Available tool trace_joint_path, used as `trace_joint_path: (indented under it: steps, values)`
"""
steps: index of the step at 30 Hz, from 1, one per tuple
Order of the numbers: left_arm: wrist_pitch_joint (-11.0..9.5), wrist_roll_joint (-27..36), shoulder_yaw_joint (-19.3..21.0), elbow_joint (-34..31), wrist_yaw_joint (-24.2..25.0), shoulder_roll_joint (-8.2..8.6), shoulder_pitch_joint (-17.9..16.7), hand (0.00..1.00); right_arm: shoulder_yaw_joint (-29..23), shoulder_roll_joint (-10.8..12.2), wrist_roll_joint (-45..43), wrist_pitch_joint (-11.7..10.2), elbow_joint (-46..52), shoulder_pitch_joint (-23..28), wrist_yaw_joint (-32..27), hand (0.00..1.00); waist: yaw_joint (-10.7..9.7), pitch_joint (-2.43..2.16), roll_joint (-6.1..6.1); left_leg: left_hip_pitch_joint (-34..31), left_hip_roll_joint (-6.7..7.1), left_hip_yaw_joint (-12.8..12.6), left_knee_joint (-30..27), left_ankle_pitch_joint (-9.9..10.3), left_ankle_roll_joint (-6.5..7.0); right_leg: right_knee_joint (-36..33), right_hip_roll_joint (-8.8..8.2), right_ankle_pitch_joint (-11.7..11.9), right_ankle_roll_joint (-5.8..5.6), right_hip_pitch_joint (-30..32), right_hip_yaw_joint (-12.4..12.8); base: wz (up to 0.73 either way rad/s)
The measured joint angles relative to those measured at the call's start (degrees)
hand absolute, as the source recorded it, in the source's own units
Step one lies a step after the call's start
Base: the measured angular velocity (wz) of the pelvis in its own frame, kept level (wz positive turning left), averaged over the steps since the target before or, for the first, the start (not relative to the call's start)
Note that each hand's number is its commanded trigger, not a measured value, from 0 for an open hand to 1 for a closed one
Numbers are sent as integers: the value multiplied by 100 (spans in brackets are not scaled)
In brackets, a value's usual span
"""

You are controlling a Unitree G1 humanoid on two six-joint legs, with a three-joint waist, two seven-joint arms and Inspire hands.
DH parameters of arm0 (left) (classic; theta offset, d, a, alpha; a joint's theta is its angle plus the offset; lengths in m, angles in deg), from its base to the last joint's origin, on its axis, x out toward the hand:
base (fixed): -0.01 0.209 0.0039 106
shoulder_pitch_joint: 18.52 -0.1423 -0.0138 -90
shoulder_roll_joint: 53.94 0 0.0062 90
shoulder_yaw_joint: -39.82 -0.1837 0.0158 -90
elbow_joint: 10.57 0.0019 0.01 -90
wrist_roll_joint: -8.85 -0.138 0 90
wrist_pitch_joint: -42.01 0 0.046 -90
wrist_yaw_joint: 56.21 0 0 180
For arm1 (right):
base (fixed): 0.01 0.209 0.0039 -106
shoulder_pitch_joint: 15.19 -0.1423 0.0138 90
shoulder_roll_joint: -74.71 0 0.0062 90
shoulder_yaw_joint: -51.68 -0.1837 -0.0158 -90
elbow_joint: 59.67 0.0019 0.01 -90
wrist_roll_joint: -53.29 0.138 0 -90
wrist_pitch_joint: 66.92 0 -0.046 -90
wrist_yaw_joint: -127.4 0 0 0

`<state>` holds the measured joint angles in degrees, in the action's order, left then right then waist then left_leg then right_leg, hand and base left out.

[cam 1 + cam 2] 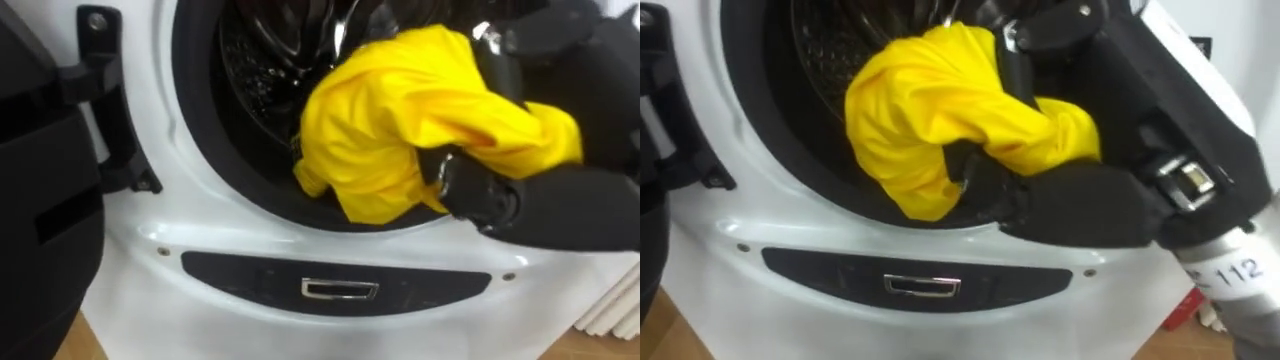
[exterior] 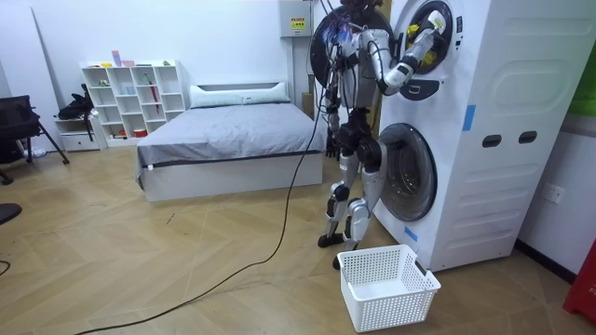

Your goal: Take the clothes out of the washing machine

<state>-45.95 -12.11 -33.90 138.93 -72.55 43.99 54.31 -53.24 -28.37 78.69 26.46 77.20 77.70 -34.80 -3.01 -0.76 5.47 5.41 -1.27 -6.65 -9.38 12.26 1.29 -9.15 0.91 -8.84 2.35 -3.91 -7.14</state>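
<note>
A bedroom with a wooden floor (image 2: 140, 261) and a bed (image 2: 223, 130). The robot stands facing two stacked white machines, with a white laundry basket (image 2: 391, 302) on the floor by its feet. The upper washing machine (image 1: 230, 225) has its door (image 1: 40, 200) open to the left, and its drum (image 1: 250, 60) is too dark inside to read. A yellow garment (image 1: 400, 120) bulges at the drum's mouth, clutched in the right hand (image 1: 1080, 200), whose fingers curl round it with their tips buried in the folds.

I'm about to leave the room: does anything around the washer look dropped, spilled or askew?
Nothing stands out. The yellow garment is bunched in the right hand at the drum mouth, and the white basket stands upright on the floor below.
</note>
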Motion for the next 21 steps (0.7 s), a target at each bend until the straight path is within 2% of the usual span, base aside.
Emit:
trace_joint_path:
  steps: [1,3,4,6,8,9,11,12,14,16,17,19,21]
  values:
    - [7,0,-9,-11,-14,6,20,0,-53,-57,2,-17,26,75,0,100,7,-1,-1,32,-12,-104,1,9,13,-45,11,5,-9,15,169,-13]
    - [5,-4,-5,-11,-57,-4,85,0,-176,-193,55,-17,35,163,0,100,-88,-2,9,51,-15,-168,8,23,33,-60,14,10,-17,17,307,-13]
    - [6,-77,-7,-11,-58,-14,152,0,-206,-258,72,-17,15,177,0,100,-104,1,12,94,-20,-289,30,31,40,-58,23,20,-32,18,418,-30]
    - [6,-258,-18,1,-57,-18,199,0,-233,-266,60,-31,20,209,0,100,-156,3,10,171,-23,-477,78,42,55,-59,29,28,-45,19,584,-41]
    - [8,-396,-23,-4,-50,-16,203,0,-880,-255,4,-35,-98,361,-82,100,-192,15,-9,297,-42,-795,136,95,64,-70,53,42,-68,45,872,-67]
    - [14,-411,-26,-4,-50,-26,201,0,-1062,-246,-25,-37,-167,422,-173,100,-218,15,-8,310,-51,-896,155,104,62,-81,72,47,-77,78,918,-84]
    - [46,-441,-76,-5,-47,-82,198,0,-1522,-137,-100,-31,-440,726,-438,100,-396,29,-5,338,-105,-1274,180,143,28,-124,145,104,-120,225,1201,-93]
    - [47,-439,-96,-6,-45,-89,197,0,-1556,-106,-127,-31,-471,792,-463,100,-461,34,-16,338,-118,-1380,179,154,20,-153,168,104,-120,273,1245,-89]
    - [43,-426,-253,-5,-45,-134,250,0,-1570,5,-200,-33,-583,915,-528,100,-765,42,-88,340,-162,-1715,173,195,-19,-171,235,146,-120,378,1338,-78]
    - [20,-424,-312,5,-51,-188,382,0,-1576,82,-284,-33,-658,989,-586,100,-919,55,-134,363,-215,-1979,172,223,-63,-174,333,209,-86,466,1415,-78]
    - [147,-348,-237,117,-93,-199,489,0,-1588,83,-302,-33,-741,989,-628,100,-986,69,-167,396,-256,-2160,172,240,-92,-180,394,251,-72,517,1555,-79]
    - [202,-331,-264,284,-87,-273,429,0,-1648,85,-372,-32,-855,990,-753,100,-1113,109,-244,416,-311,-2367,159,271,-142,-192,452,291,-43,572,1659,-66]
    - [287,-329,-291,369,-50,-313,409,0,-1764,89,-508,-26,-988,988,-850,100,-1208,122,-291,408,-335,-2531,162,286,-167,-281,514,293,-38,688,1768,-49]
